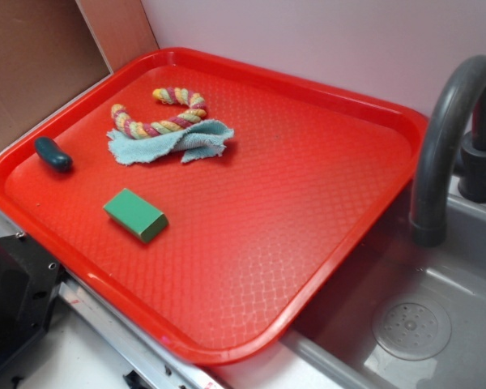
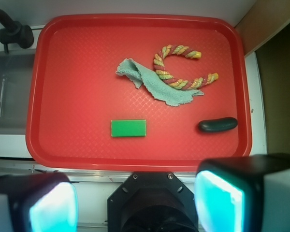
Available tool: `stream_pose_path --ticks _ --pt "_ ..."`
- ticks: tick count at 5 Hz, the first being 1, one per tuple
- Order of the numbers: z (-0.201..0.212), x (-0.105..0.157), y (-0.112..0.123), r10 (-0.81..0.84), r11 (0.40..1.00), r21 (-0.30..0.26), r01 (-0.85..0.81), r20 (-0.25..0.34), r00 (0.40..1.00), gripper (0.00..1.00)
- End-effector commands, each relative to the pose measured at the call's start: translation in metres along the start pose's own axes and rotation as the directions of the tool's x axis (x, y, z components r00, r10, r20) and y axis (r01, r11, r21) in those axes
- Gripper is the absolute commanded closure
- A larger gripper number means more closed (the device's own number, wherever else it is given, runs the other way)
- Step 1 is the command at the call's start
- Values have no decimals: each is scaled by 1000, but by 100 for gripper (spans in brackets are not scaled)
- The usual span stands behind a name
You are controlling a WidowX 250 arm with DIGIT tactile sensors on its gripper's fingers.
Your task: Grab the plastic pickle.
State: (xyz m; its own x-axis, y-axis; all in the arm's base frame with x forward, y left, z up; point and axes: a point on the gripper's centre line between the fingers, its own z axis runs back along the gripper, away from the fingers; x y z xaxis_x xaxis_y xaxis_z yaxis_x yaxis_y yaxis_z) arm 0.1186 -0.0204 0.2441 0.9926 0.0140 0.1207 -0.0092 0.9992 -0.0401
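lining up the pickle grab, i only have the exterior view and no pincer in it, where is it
Observer: The wrist view shows the pincer off the red tray, outside its near rim, with nothing between its fingers.
Operator: is it open
Observer: Yes, the two fingers stand wide apart at the bottom of the wrist view.
Operator: which way does the pickle lie from it
Observer: The plastic pickle lies crosswise just inside the rim, ahead of the right-hand finger in that view. The green block sits nearer the middle, apart from it.
Operator: anything touching the pickle
Observer: No. From above, bare tray separates it from the blue cloth and the rope.
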Motion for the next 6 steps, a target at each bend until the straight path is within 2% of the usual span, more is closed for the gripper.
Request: stream_pose_path --ticks 1,2,3,4,5,6 --pt "0 0 0 0 1000 0 0 0 1000 0" --pt "-9 0 2 242 969 31 -244 51 969 0" --pt "-26 1 12 474 878 52 -476 46 879 0" --pt "-60 6 30 673 733 67 -677 77 736 0" --pt "-103 16 68 830 543 31 -839 131 542 0" --pt "-119 13 88 927 323 6 -946 197 318 0"
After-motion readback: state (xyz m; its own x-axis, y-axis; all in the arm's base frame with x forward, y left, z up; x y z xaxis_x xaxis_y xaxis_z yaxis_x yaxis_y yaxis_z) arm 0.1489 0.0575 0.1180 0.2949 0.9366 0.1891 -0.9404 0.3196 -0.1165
